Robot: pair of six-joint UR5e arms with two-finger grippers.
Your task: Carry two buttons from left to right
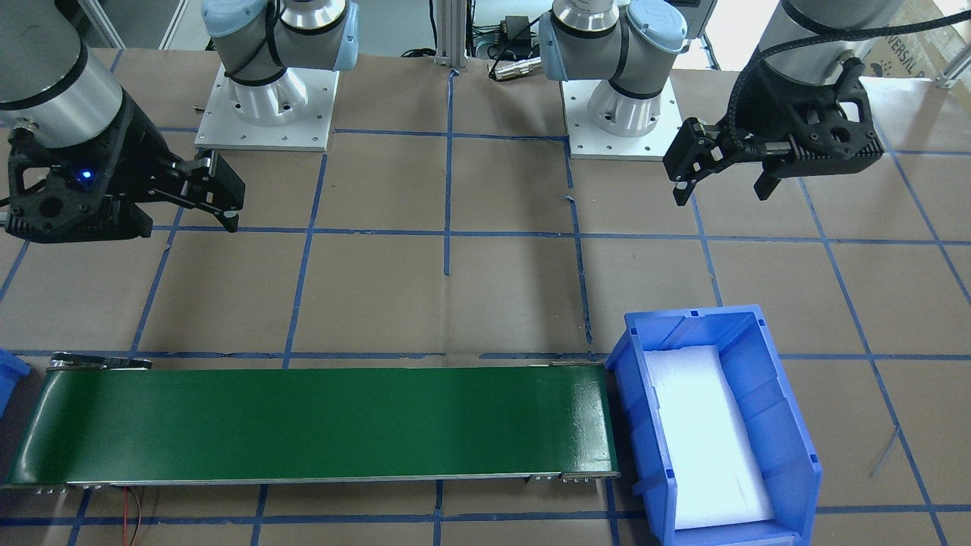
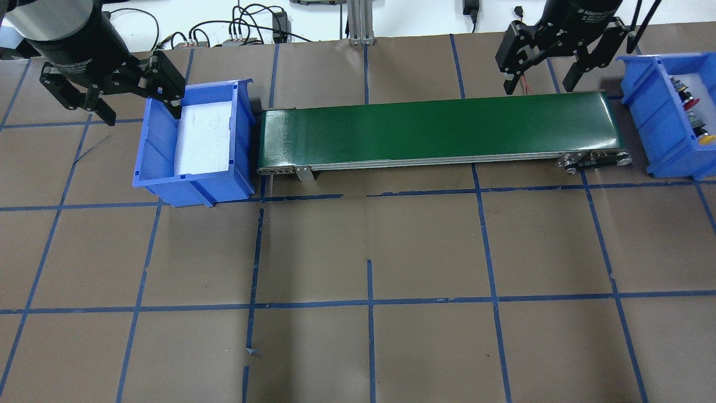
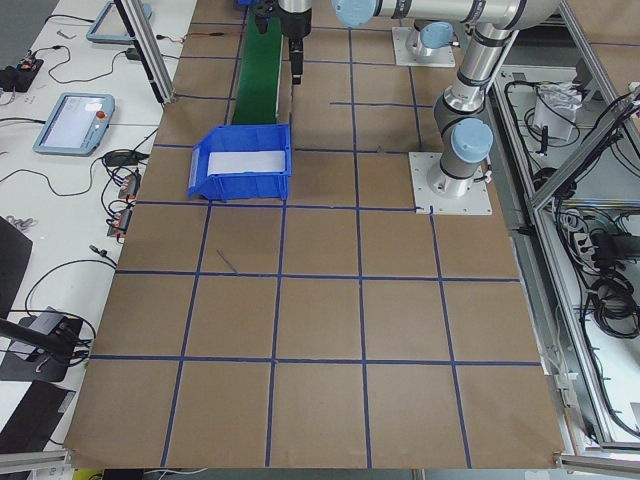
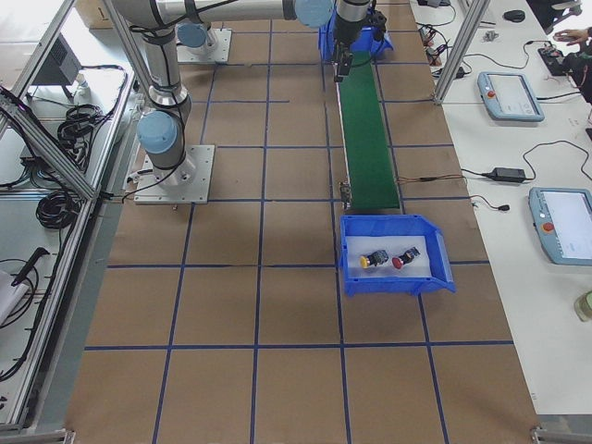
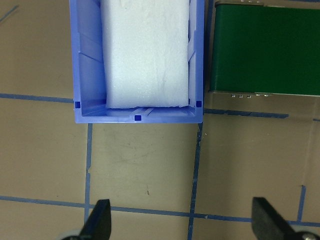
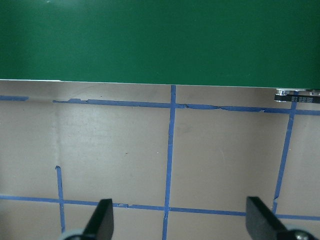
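Closest to the front-facing camera lies a green conveyor belt (image 1: 318,421), its surface bare, with a blue left bin (image 1: 789,425) just beside its end; a white foam pad (image 1: 705,440) lines that bin. Behind, above the brown table (image 1: 501,296) with its blue tape grid, the left gripper (image 1: 721,193) hangs with fingers spread wide and nothing between them, while the right gripper (image 1: 220,205) hangs side-on at the belt's other end. From overhead, the left gripper (image 2: 140,109) hovers at the far outer corner of the left bin, and the right gripper (image 2: 538,87) sits just past the belt's far edge near its right end, jaws wide apart and holding nothing. A blue right bin (image 2: 649,112) stands just beyond that end and holds both buttons: the red button (image 2: 693,103) and the yellow button (image 2: 707,136). The camera at the table's right end shows them lying side by side on white foam, close together, whether touching is unclear. The left wrist camera looks down on the left bin's end wall, both black fingertips (image 5: 100,220) far apart over bare table. The right wrist camera shows the belt's edge above tape lines, fingertips (image 6: 102,220) equally wide, empty.
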